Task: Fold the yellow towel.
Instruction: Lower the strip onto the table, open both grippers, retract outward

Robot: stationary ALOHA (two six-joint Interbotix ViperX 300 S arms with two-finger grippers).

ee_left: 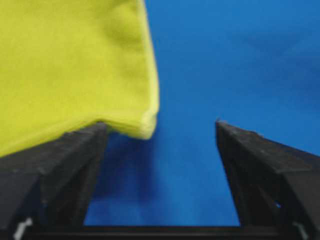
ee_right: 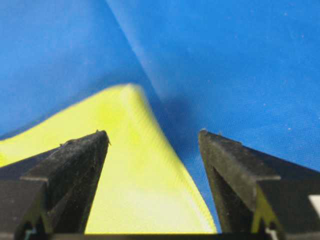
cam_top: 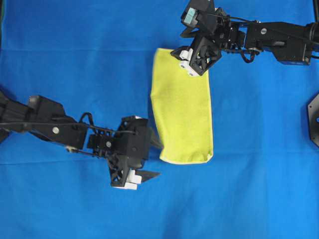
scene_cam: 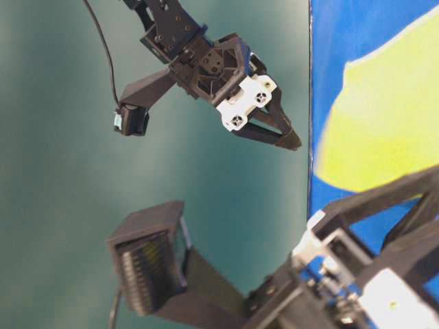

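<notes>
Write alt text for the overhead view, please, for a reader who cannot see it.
A folded yellow towel lies on a blue cloth. The right end effector is open over its top edge, and the left end effector, also open, is at its lower left corner.

Bright blue cloth (cam_top: 75,59) across the whole table, dull teal backdrop (scene_cam: 55,171) behind.

My overhead camera looks straight down on the blue cloth (cam_top: 60,55). The table-level one sits low and close. Both wrist cameras look forward between their fingers; all share the yellow towel (cam_top: 182,109).
</notes>
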